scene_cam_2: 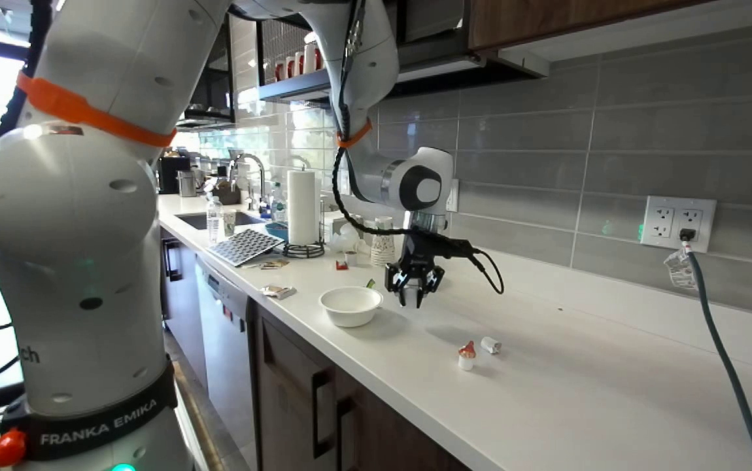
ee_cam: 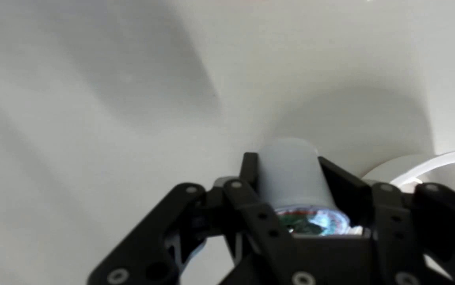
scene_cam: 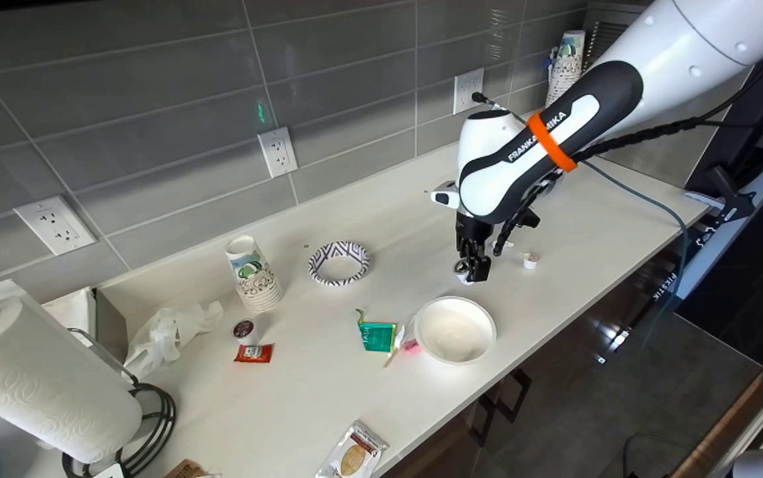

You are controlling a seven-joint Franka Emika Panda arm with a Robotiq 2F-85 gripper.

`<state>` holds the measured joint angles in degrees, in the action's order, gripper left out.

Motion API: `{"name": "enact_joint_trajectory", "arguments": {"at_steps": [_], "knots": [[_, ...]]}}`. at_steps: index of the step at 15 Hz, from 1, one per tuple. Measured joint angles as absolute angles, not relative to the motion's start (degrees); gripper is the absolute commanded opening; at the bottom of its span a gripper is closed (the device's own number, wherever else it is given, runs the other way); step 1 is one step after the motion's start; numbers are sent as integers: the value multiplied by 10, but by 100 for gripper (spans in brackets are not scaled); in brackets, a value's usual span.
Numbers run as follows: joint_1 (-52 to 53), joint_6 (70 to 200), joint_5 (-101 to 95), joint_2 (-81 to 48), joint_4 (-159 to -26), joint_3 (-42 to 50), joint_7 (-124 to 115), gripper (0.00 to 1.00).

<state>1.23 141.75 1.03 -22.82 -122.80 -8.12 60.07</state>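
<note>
My gripper [ee_cam: 287, 159] is shut on a white coffee pod [ee_cam: 292, 174], its fingers pressed to either side. The pod's shiny, coloured lid faces back toward the gripper's body in the wrist view. In both exterior views the gripper [scene_cam: 474, 269] [scene_cam_2: 410, 301] hangs over the white counter, and in an exterior view its shadow lies apart from it. Close by is a white bowl [scene_cam: 456, 332] [scene_cam_2: 350, 316], whose rim [ee_cam: 441, 160] shows at the right of the wrist view. Two small creamer cups stand past the gripper, one with a red top [scene_cam_2: 466, 356], one tipped over [scene_cam_2: 491, 345].
A patterned paper bowl [scene_cam: 338, 267], a paper cup stack [scene_cam: 255, 279], another pod [scene_cam: 246, 332] and a red packet [scene_cam: 253, 353] are on the counter. Beside the white bowl lies a green tea packet [scene_cam: 378, 337]. A paper towel roll [scene_cam: 43, 385] and a cookie packet [scene_cam: 353, 451] stand farther off.
</note>
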Motion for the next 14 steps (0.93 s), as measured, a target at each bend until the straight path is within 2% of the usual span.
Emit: {"name": "enact_joint_trajectory", "arguments": {"at_steps": [11,14], "knots": [[69,1219,-113,-206,-1186,-90,522,20],[86,1158,-136,-207,-1176,-95,511,21]]}}
